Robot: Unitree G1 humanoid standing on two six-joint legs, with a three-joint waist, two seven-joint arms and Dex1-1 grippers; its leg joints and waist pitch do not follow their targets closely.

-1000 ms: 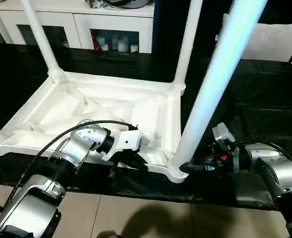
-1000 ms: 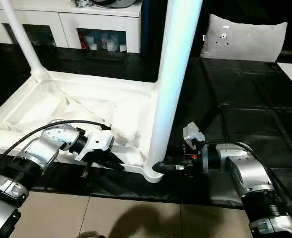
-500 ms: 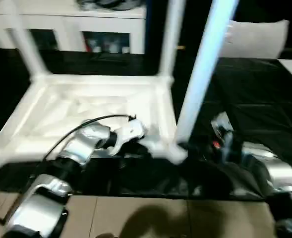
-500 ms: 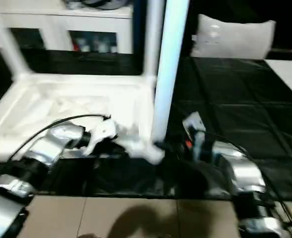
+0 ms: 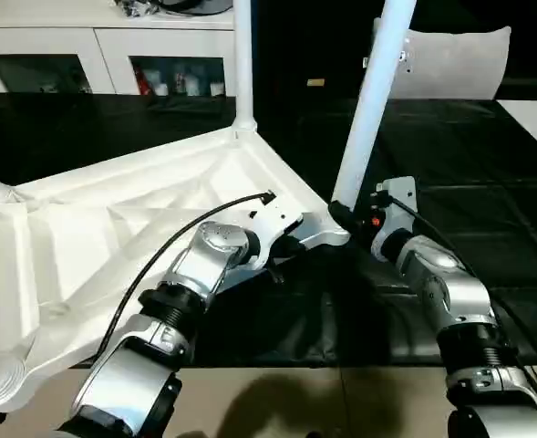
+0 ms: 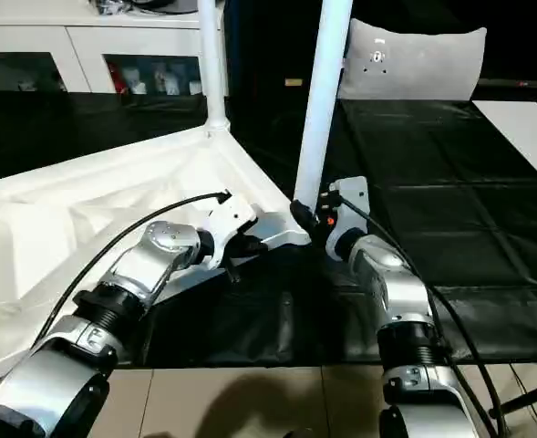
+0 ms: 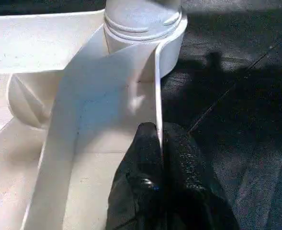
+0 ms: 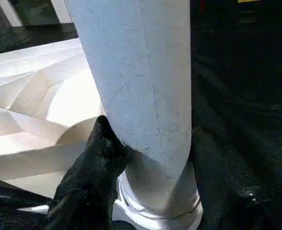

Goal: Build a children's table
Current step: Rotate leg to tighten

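Left tool (image 7: 161, 143) is clenched on the thin rim wall of the children's table top (image 5: 113, 237), just beside a corner socket; the right tool (image 8: 145, 158) grips the base of the near leg (image 5: 368, 109) where that leg enters the same socket, one black finger (image 8: 100, 143) pressed to its side. The top lies underside up on the black sheet (image 5: 487, 210) that covers the work table, its X-ribs showing, with its near corner at the sheet's front edge, above the beige floor tiles (image 5: 277, 401). Two legs stand upright in their sockets in the head views: the near leg and the far leg (image 5: 242, 64). Rounded white parts at the left edge of the picture suggest legs at the other two corners, but this cannot be confirmed. Assembly therefore appears well advanced; seating the near leg fully seems to be the step in hand, and turning the table onto its feet remains. Behind the sheet stand a white cabinet (image 5: 95, 55) with glazed doors and a pale cushion (image 5: 450, 64).
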